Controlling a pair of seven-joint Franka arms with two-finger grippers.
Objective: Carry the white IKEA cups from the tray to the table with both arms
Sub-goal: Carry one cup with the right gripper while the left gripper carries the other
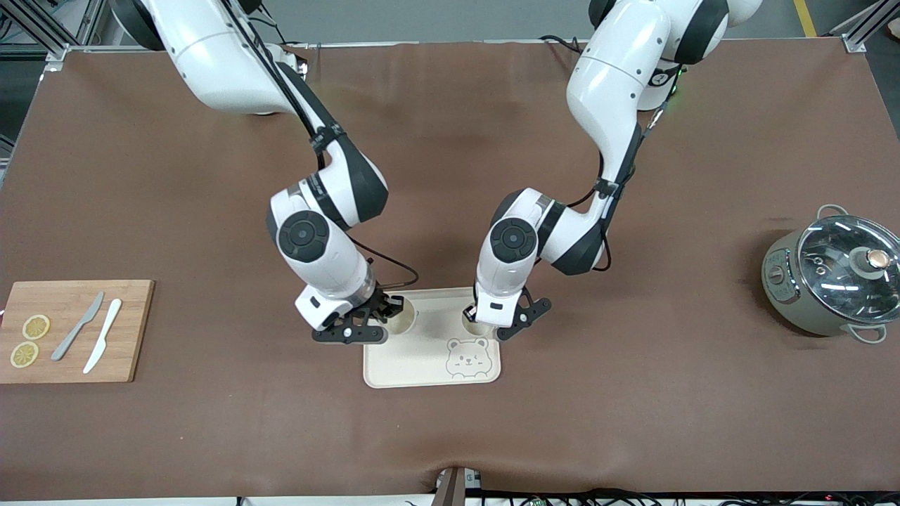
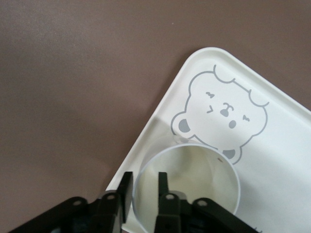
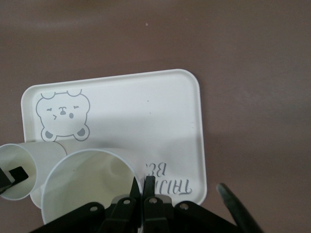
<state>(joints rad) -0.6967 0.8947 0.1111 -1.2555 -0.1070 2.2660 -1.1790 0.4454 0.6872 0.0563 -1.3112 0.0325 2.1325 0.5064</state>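
We see two white robot arms reaching down to a cream tray with a bear face printed on it. The tray lies on the brown table, about in the middle and close to the edge nearest the front camera.

The left gripper is low over the tray's corner toward the left arm's end of the table. Its two black fingers are closing on the rim of a white cup, one finger inside the cup and one outside. The cup is over the tray, just beside the bear's face.

The right gripper is raised over the tray's corner toward the right arm's end. Its fingers are squeezed tight on the rim of the second white cup.

A grey-green pot with a glass lid stands near the left arm's end of the table. A wooden board lies near the right arm's end, holding two lemon slices, a grey knife and a white knife.
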